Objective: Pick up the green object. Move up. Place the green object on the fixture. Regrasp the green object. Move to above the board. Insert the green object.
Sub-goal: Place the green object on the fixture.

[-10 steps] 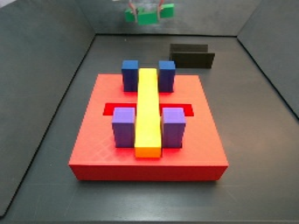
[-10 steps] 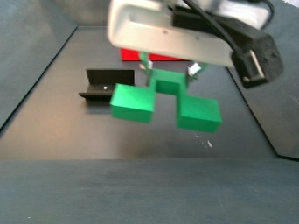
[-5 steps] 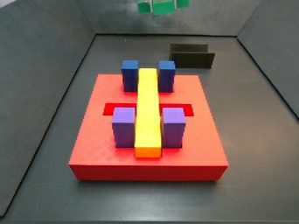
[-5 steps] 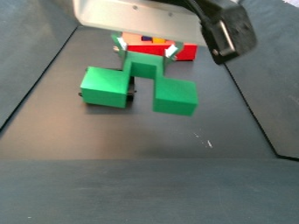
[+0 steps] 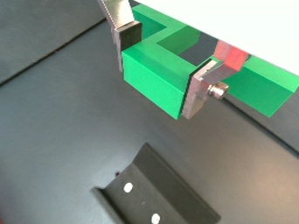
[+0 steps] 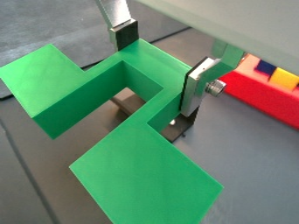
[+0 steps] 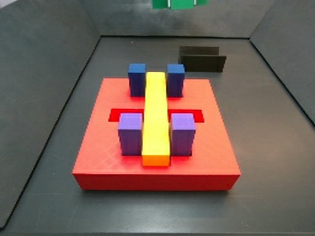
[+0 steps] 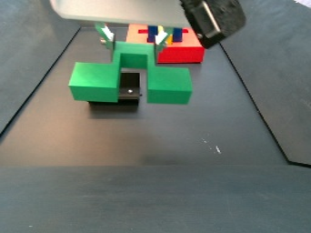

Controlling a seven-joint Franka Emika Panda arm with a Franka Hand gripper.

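The bright green hat-shaped matte plastic piece point(image 8: 131, 80) hangs in the air, gripped by the claw point(image 6: 159, 59), whose flat silver fingers point(image 6: 197, 86) with dark pads are clamped on its raised middle from both sides. In a side view its two feet spread to either side below the raised middle and cover most of the small dark L-shaped fixture point(image 8: 119, 96), which stands on the dark floor directly beneath it. In a wrist view the fixture's base plate point(image 5: 158, 194) lies on the floor below the green piece point(image 5: 176, 70), clearly apart from it. In a side view only the bottom of the green piece point(image 7: 178, 4) shows, at the 12 o'clock edge, high above the fixture point(image 7: 202, 59). The large flat red square board point(image 7: 155, 140), with its long yellow bar point(image 7: 155, 118) and blue and purple cubes point(image 7: 182, 132), sits at about 7 o'clock of the fixture there, well apart from the claw.
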